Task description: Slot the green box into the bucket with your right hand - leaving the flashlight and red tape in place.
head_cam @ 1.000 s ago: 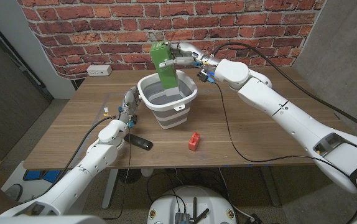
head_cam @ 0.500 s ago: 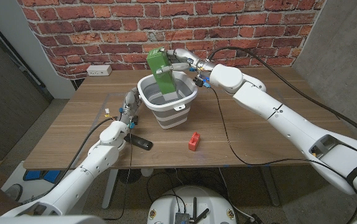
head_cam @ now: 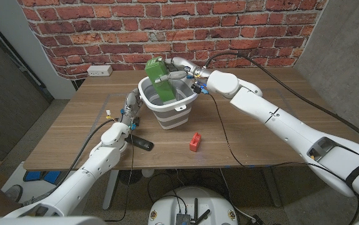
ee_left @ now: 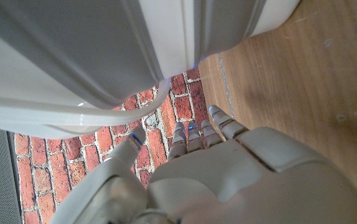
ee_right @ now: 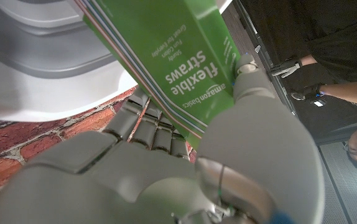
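Over the bucket [head_cam: 170,105], centre of the worktop [head_cam: 254,140]: one green box [head_cam: 159,80], tilted, held between thumb and fingers of my right hand [head_cam: 181,67]. Since a second ago I have carried it leftward and lower, so its bottom end now dips inside the rim; I judge the slotting nearly done, release remaining. Writing legible in the right wrist view: "amazon basics", "flexible straws", smaller print unreadable. Left hand [head_cam: 129,103]: stands just beside the bucket's wall, fingers extended, holding nothing. Flashlight [head_cam: 141,143]: lies on the worktop to the right of the left forearm, untouched. Red tape [head_cam: 195,141]: sits in front of the bucket, well apart from both hands.
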